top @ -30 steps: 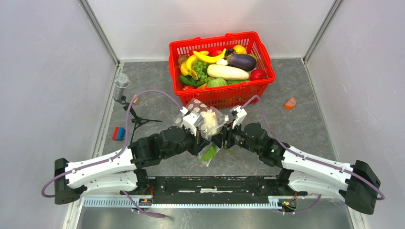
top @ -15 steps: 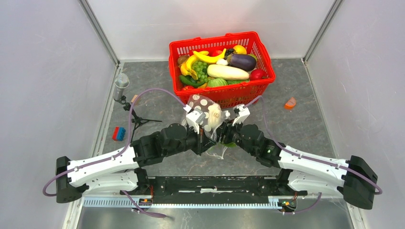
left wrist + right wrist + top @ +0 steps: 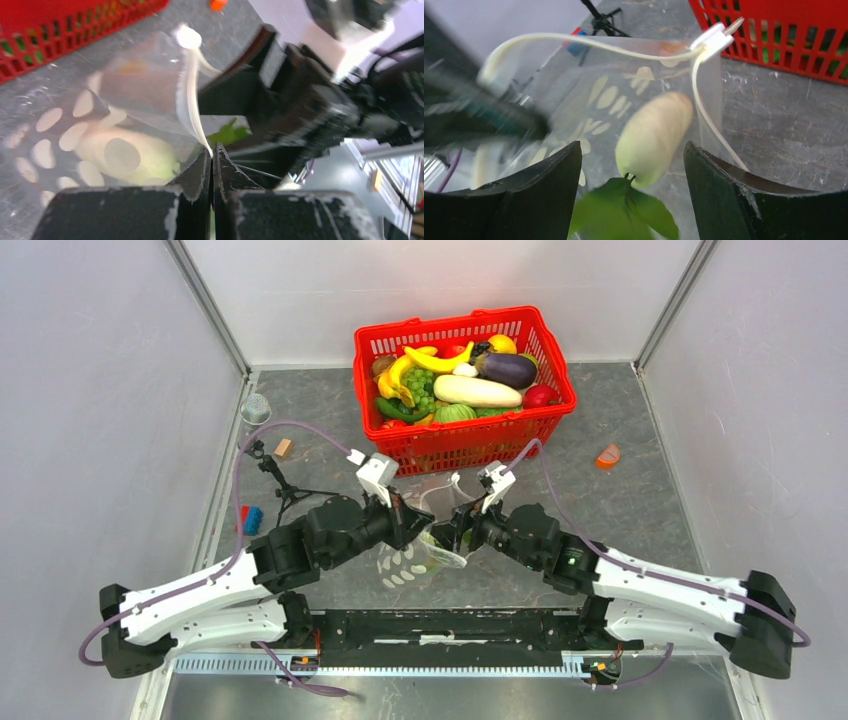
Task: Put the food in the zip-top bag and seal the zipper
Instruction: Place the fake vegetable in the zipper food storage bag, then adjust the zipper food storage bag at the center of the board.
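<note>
The left arm has risen a little and the right gripper point(image 3: 455, 530) has spread its jaws, so the clear, white-dotted plastic zip-top bag point(image 3: 405, 565) now sags lower than before. The left gripper point(image 3: 428, 534) is clenched on the bag's whitish zipper point(image 3: 192, 105) strip, and the pouch hangs at seven o'clock of its tips. The right gripper is released. The long toy white radish point(image 3: 654, 132) with green leaves point(image 3: 624, 212) sits inside the bag between its jaws, seemingly touching neither. The right wrist view shows the zipper's white slider point(image 3: 716, 35) at one o'clock, too small to make out from above. The red plastic basket point(image 3: 465, 440) stands at twelve o'clock.
</note>
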